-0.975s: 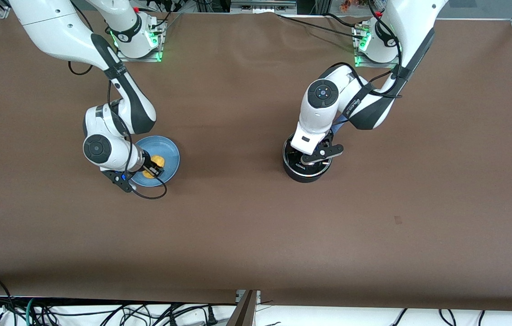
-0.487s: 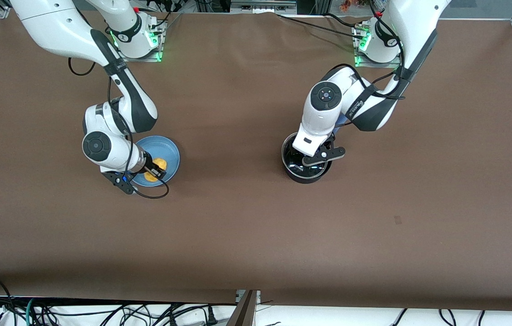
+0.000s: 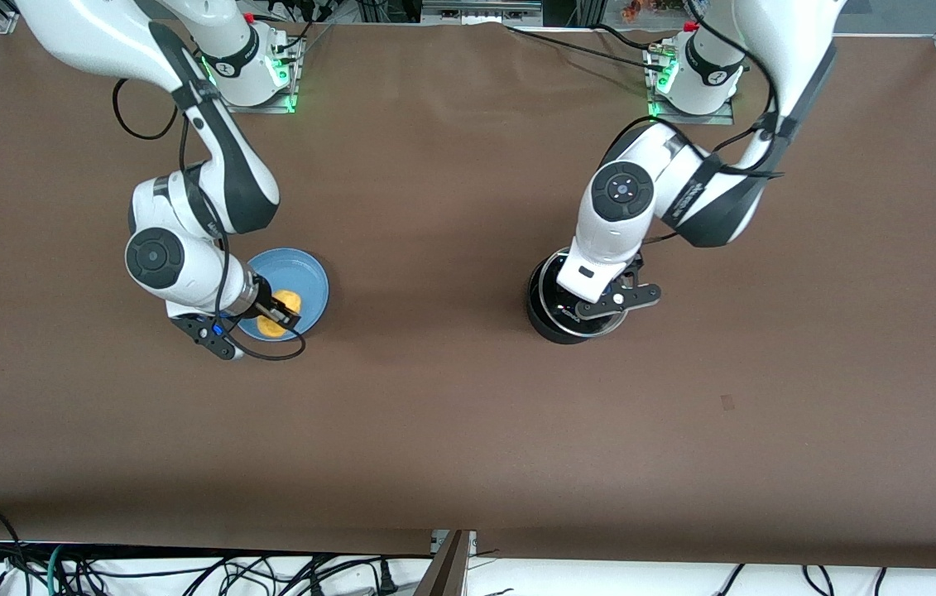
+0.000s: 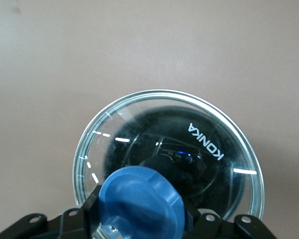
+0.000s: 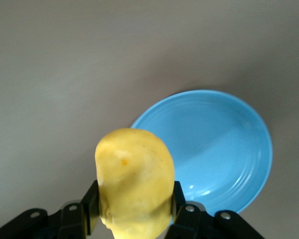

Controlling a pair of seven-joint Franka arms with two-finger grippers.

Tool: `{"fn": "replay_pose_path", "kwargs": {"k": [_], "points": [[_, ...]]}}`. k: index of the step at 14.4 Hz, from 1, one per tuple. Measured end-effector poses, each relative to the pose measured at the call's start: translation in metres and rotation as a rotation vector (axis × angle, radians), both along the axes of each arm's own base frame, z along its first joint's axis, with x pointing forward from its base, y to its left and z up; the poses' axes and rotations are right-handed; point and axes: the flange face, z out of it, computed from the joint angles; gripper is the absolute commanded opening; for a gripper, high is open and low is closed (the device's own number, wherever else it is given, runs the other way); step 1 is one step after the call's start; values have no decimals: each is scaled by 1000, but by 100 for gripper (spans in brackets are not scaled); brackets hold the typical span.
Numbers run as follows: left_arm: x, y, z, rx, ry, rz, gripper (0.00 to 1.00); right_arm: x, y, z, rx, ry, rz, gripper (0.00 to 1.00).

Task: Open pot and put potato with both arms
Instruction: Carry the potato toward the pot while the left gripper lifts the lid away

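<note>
Holding the potato (image 5: 133, 181) in my right gripper (image 5: 133, 209) and the lid (image 4: 168, 162) in my left gripper (image 4: 139, 219).

On the right wrist view my fingers (image 5: 89, 206) press both sides of the potato, which hangs clear above the blue plate (image 3: 306, 281) toward the right arm's end of the brown desk (image 3: 451, 414). My left gripper is clamped on the lid's blue knob (image 4: 139, 201); the clear glass lid sits over the black pot (image 3: 554, 327), shifted slightly toward the left arm's end, so part of the pot's wall shows past its rim.
</note>
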Motion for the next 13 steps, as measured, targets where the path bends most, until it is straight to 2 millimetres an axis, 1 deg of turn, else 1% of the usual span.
{"fn": "replay_pose_path", "kwargs": {"k": [1,2,3,4,6,8,10,11,12,13], "points": [[9,9,16,1,7,-24,0,0,18,16,18,-15,26,19],[18,24,28,4,15,-52,0,-2,40,33,42,-32,56,19],[28,46,34,4,27,-88,0,-7,65,49,70,-51,85,19],[39,74,35,2,45,-129,0,-14,92,62,97,-64,105,19],[58,138,29,-10,82,-197,0,-33,141,76,140,-75,141,19],[68,197,18,-26,118,-246,0,-47,189,77,188,-103,195,19],[67,244,5,-44,139,-289,0,-62,241,71,238,-121,250,20],[64,261,-4,-48,122,-312,0,-69,266,66,262,-121,267,20],[58,274,-16,-32,91,-344,0,-73,288,61,285,-122,272,19],[48,284,-32,10,55,-386,0,-75,307,56,311,-131,269,19]]}}
